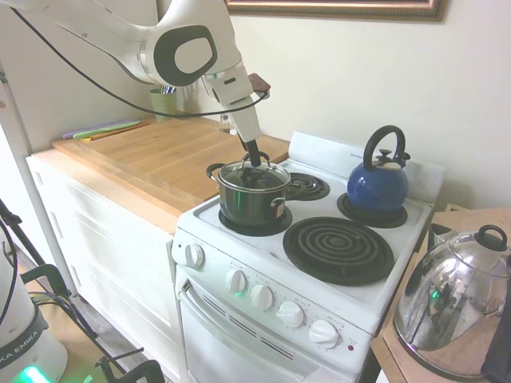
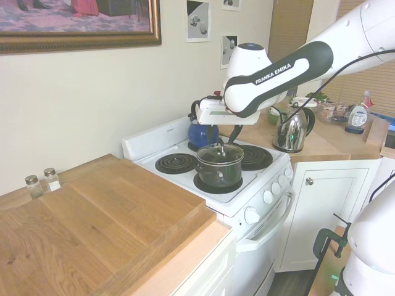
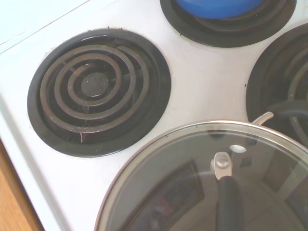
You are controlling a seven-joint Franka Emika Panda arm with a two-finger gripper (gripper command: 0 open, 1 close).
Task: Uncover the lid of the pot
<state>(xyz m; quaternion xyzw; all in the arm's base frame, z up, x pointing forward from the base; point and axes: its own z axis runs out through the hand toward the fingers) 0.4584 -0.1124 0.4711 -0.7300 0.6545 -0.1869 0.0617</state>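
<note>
While seated flat on the small dark pot at the stove's front coil nearest the wooden counter, the glass lid likely rigid, fairly light, breakable. Smooth glass and steel rim offering poor purchase; black loop handle at centre the one sound place to pinch, across its arch. Straight lift advised, level, to keep the rim from catching or the lid from swinging. Gripper down at the handle, fingers either side of it by the look; open around it, not closed on it. Blue kettle on the rear burner, well apart. Chrome dome off on the side surface, clear of the work.
</note>
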